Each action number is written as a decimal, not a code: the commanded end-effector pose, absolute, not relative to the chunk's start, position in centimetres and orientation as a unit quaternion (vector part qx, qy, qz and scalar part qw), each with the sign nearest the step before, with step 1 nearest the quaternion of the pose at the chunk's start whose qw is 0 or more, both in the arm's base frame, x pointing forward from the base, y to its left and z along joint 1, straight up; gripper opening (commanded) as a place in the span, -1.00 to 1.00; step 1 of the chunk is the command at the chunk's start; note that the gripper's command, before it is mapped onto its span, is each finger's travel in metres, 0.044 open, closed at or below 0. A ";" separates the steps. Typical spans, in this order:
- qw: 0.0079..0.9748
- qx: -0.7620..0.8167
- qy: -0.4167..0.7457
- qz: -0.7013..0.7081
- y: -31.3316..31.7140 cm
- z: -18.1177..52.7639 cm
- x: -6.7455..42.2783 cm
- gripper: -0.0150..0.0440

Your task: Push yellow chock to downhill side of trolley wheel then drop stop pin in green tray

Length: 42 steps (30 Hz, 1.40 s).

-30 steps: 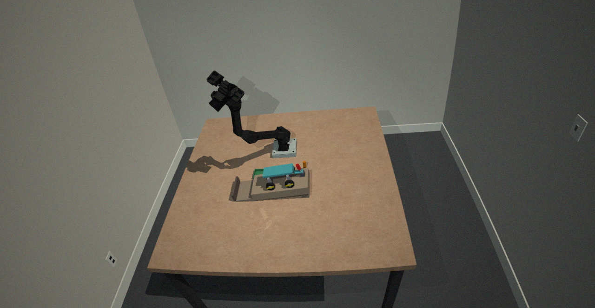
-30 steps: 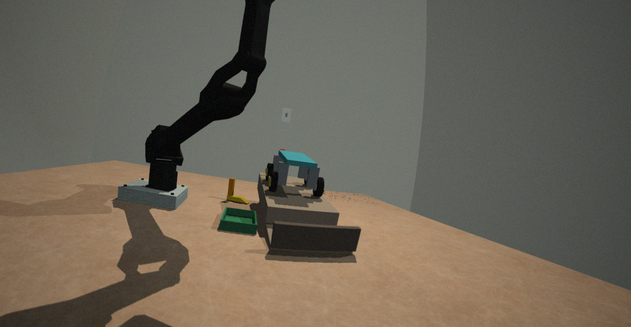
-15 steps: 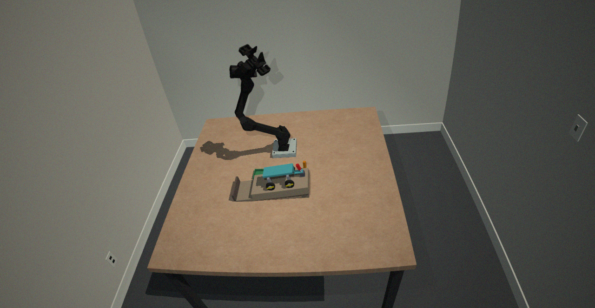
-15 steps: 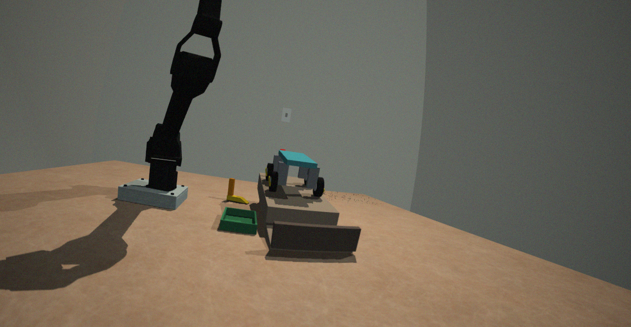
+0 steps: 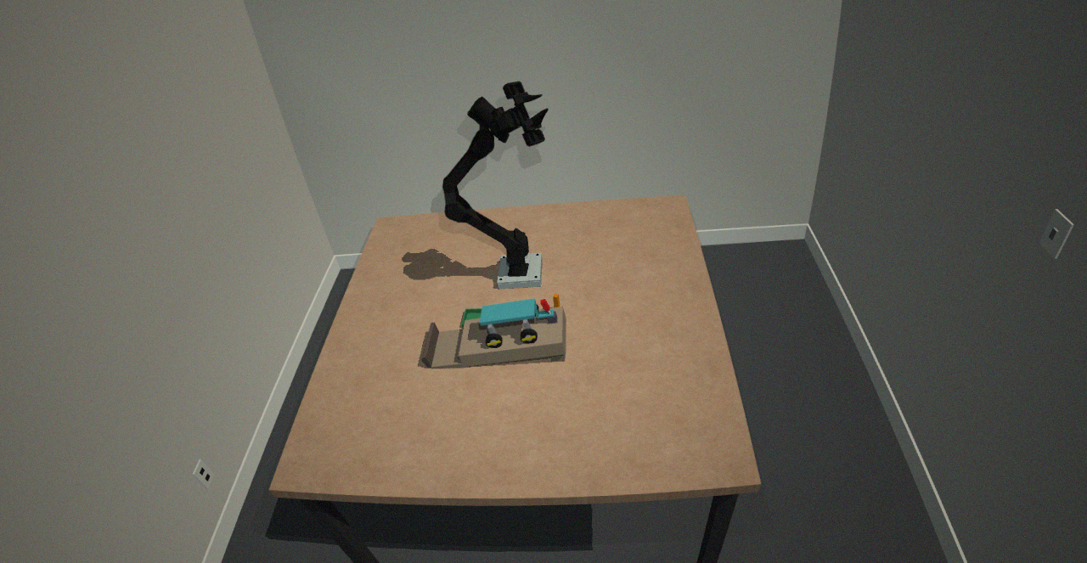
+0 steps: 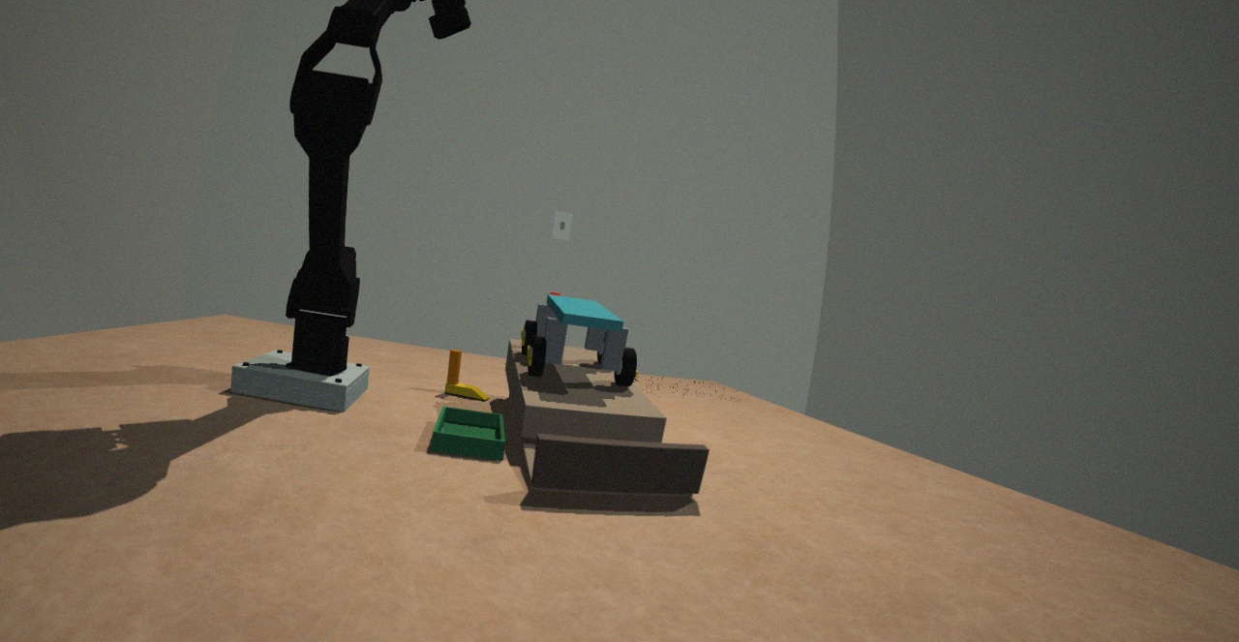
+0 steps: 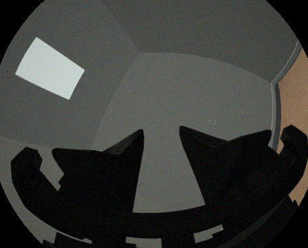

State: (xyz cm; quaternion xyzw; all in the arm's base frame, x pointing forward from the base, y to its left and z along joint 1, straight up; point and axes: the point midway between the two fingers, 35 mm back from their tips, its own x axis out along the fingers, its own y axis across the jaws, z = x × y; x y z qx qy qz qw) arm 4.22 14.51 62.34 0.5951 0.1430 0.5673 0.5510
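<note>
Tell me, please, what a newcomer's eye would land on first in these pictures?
The black arm rearing high above its grey base plate, its gripper part-open, holding nothing, aimed at the wall. Below, the teal-topped trolley sits on the ramp, with the green tray and yellow chock beside it.

High top view and low exterior view, both on the table (image 5: 608,408) (wrist lens toward walls).

Table (image 5: 532,423) – matt wood look; arm (image 5: 464,171) – matt black.
</note>
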 end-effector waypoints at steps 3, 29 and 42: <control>0.604 0.560 0.240 0.514 21.5 56.2 4.9 0.15; 0.621 0.556 0.525 -0.170 23.7 22.1 17.3 0.15; 0.447 0.556 0.443 -0.543 15.4 13.2 16.6 0.15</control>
